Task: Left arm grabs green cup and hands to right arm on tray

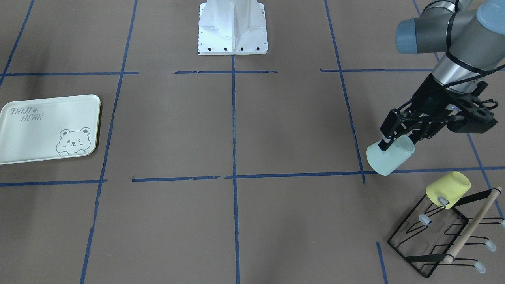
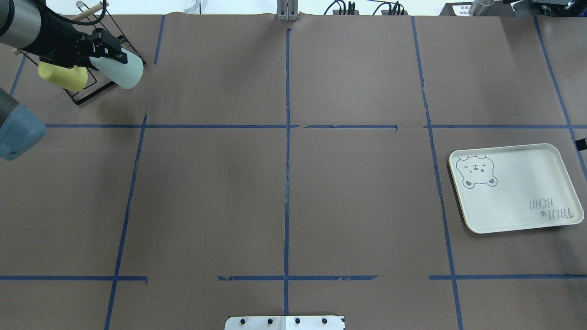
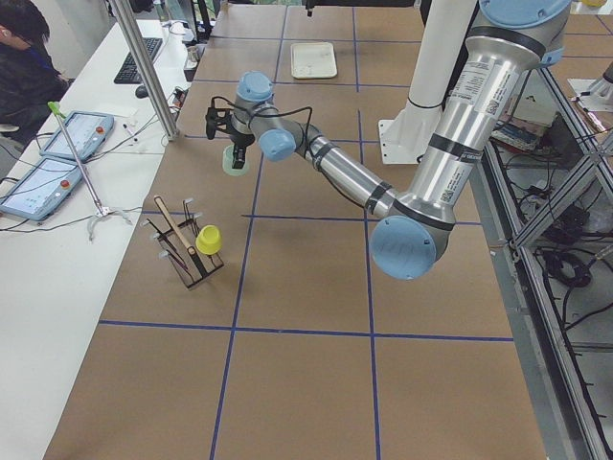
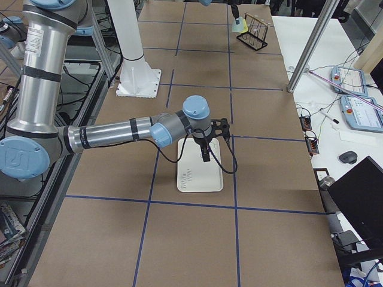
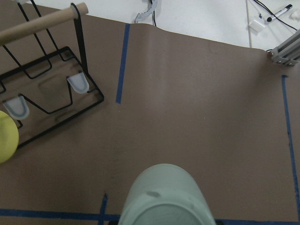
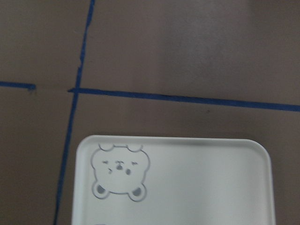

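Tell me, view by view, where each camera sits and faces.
Front-facing: across the table, facing the robot's base; left pincer grips the green cup.
Overhead: behind the robot, looking down; left arm, tray.
Exterior left: table's left end; left arm nearest.
Exterior right: table's right end; right arm nearest, by the tray.
Left wrist: down past the green cup toward the rack.
Right wrist: down at the tray; no pincer shows.
Shared: front-facing and overhead show the tray.

wire rack (image 1: 471, 225) with yellow cup (image 1: 447, 190) standing near the held green cup (image 1: 388, 159), bare table (image 1: 276, 130) stretching to the tray (image 1: 39, 138)
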Robot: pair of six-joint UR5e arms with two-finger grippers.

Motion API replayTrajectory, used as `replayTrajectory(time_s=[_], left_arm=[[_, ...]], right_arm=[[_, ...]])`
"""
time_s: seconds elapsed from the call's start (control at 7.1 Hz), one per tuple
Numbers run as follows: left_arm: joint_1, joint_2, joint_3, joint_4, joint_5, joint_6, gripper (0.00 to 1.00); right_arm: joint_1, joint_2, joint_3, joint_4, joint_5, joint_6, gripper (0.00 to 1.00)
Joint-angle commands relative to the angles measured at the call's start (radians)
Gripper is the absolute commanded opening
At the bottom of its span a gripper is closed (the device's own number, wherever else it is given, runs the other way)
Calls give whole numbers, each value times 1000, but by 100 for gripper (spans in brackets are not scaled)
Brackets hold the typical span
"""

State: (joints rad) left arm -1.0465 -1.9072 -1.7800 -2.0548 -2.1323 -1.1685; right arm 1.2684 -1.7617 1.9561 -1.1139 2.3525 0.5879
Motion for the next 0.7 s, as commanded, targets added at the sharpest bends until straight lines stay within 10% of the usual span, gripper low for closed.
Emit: replayTrajectory(time_s=[0.0,0.56], left_arm=[[71,77,1,-306,3,-277,31],[253,77,1,-707,126,-752,31]], right_arm=[[-152,94,-8,325,-24,523,100],[-651,210,-51,884,-545,1087,100]])
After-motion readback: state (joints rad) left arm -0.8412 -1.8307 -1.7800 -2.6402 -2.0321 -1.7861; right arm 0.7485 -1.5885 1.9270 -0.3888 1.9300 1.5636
